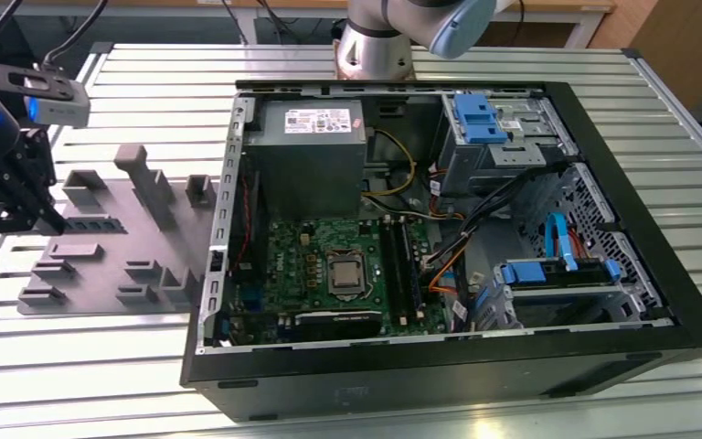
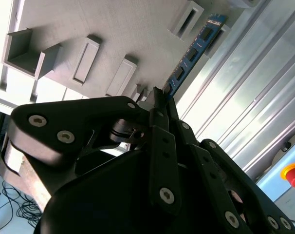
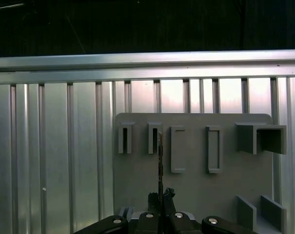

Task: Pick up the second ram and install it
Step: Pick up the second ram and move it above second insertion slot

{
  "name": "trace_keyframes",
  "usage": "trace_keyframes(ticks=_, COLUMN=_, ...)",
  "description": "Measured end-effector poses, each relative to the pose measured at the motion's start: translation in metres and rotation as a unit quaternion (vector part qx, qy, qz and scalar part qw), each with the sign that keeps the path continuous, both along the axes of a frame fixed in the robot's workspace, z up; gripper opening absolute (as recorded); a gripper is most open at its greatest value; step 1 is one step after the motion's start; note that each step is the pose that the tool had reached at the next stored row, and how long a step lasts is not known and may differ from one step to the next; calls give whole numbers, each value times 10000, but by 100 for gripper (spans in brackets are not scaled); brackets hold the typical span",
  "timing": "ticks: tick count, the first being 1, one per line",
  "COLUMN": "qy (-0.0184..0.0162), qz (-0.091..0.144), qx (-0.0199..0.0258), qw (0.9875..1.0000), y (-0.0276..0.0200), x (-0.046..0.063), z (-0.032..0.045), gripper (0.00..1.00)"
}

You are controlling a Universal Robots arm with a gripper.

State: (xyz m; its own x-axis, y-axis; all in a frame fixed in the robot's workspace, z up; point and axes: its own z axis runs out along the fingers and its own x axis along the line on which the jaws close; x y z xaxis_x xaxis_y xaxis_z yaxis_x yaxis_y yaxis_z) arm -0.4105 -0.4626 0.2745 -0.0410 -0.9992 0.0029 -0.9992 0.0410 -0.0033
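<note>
The black metal fingers [image 2: 159, 117] are pressed together, pinching one end of the long, thin blue circuit-board ram stick [image 2: 193, 51] with flat black chips, which juts out beside the rectangular slotted blocks of the matte gray plastic tray [image 2: 113, 29] on the ribbed aluminium desk [image 2: 245, 83].

Black gripper [image 2: 159, 97] linkages, silver screws [image 2: 167, 195], silver arm [image 1: 373, 50], pale blue joint cap [image 1: 461, 23], black cables [image 1: 77, 32]
</note>
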Motion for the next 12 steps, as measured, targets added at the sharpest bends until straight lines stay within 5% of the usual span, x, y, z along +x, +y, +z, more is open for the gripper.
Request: trace_keyframes(ticks=12, qy=0, qz=0, qx=0, qw=10000, y=0, x=0, z=21, gripper=14)
